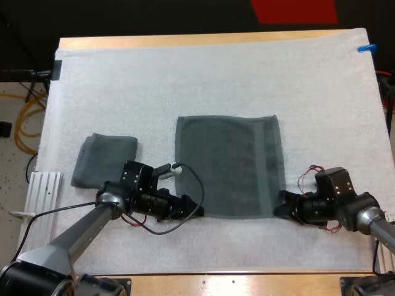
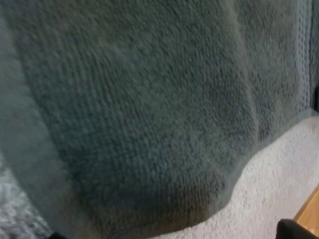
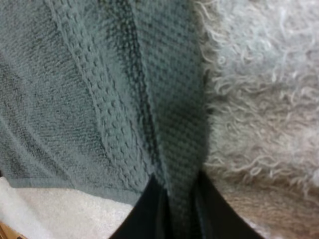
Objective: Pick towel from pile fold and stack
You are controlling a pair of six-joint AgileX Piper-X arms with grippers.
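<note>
A dark grey-green towel (image 1: 228, 166) lies spread flat in the middle of the white mat (image 1: 185, 80). My left gripper (image 1: 199, 209) is at its near left corner, where the towel (image 2: 149, 109) bulges up close between the fingers; it is wide open, not shut on the cloth. My right gripper (image 1: 281, 206) is at the near right corner. There its two black fingers (image 3: 149, 209) pinch the towel's woven hem (image 3: 174, 129) from both sides, shut on it. A folded towel (image 1: 103, 159) rests on the mat to the left of the spread one.
The shaggy mat (image 3: 259, 99) runs beside the hem. The table's wooden front edge (image 1: 234, 280) lies on the near side of both grippers. A white metal rail (image 1: 43, 191) sits off the mat's left side, with yellow cables (image 1: 24, 123) on the floor beyond it.
</note>
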